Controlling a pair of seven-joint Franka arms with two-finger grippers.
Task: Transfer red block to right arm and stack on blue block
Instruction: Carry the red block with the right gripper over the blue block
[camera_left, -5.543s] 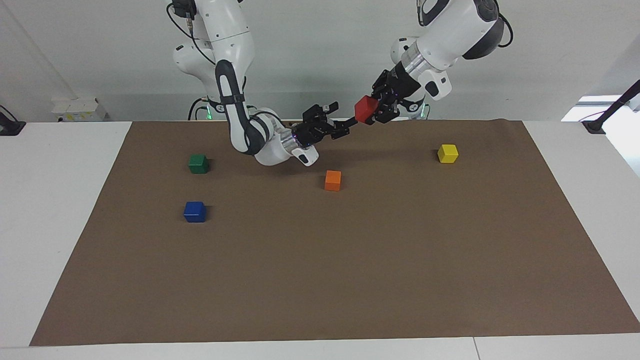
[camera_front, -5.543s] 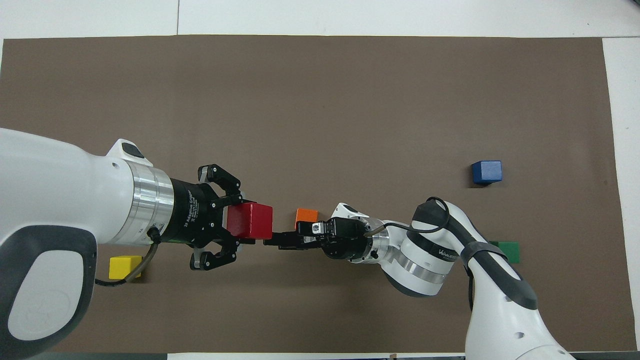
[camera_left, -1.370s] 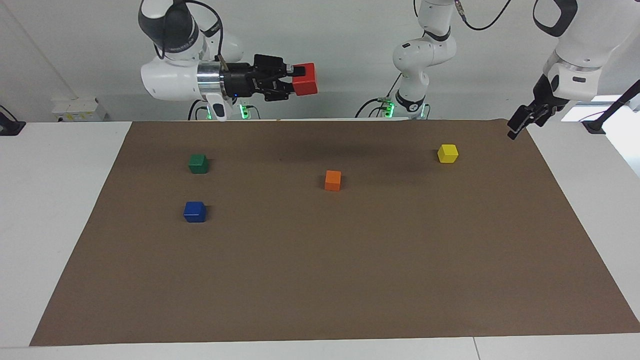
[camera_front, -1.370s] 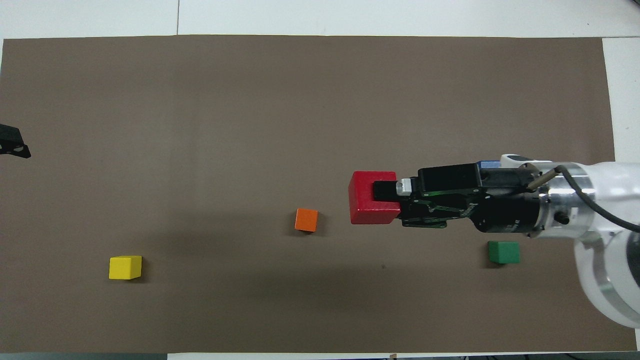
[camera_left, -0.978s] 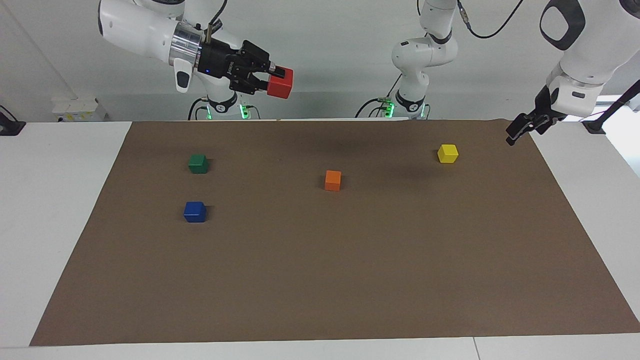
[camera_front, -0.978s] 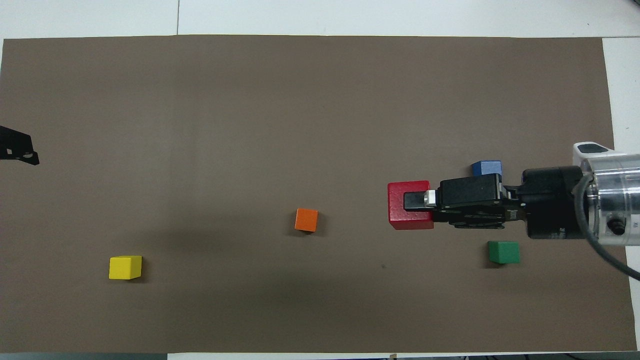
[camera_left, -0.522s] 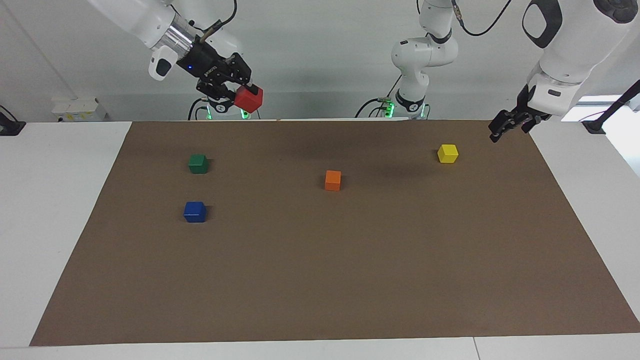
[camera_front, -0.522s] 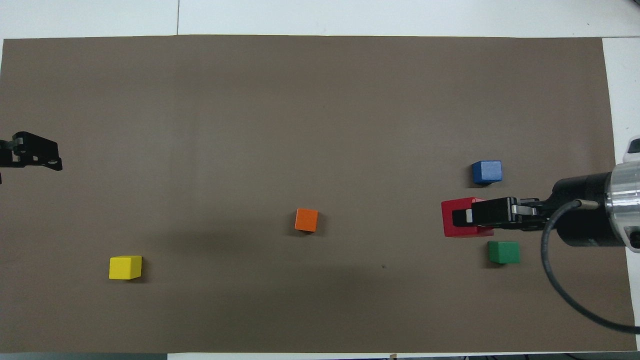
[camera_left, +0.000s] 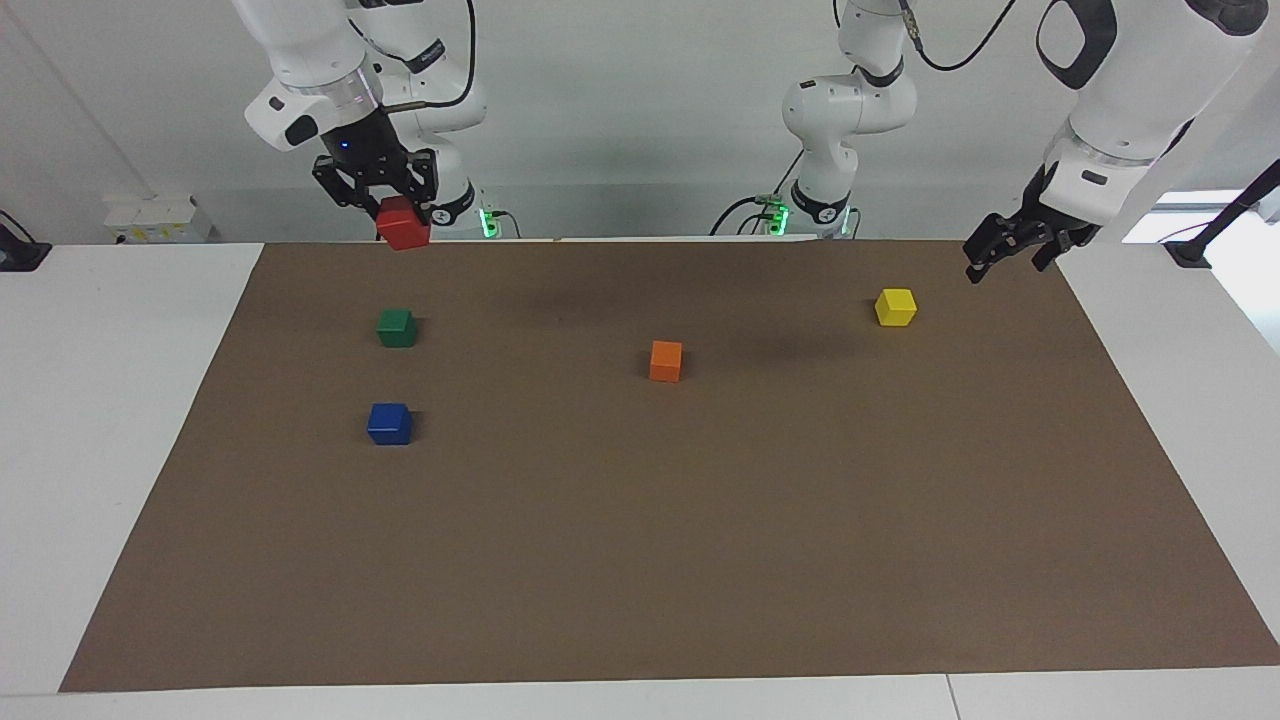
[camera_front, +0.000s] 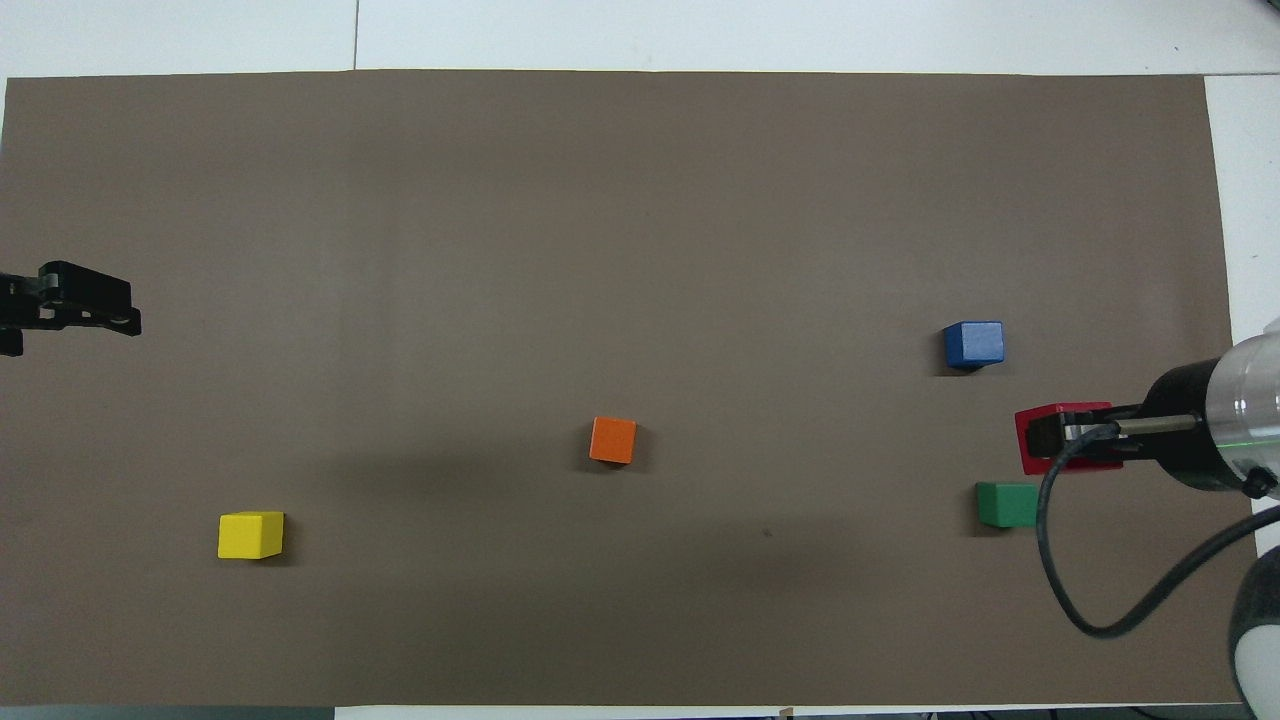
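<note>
While the facing view shows the right tool pointing straight down, its two fingers pinch the red block by opposite side faces, high above the desk's brown mat at the right arm's end. The block hangs in the air over the mat's edge by the robots, with the green block and then the blue block lying on the mat below it. The left tool waits over the mat's corner at the left arm's end, near the yellow block; its fingers are spread wide.

From the overhead view, the red block appears between the blue block and the green block, partly covered by the right tool. The orange block sits mid-mat, well apart.

The red block looks like a small, stiff, light cube with smooth painted faces, so it could slip or twist under a weak pinch. A grip on two flat opposite sides, centred, seems best, leaving the bottom face free to land flat on the blue block.
</note>
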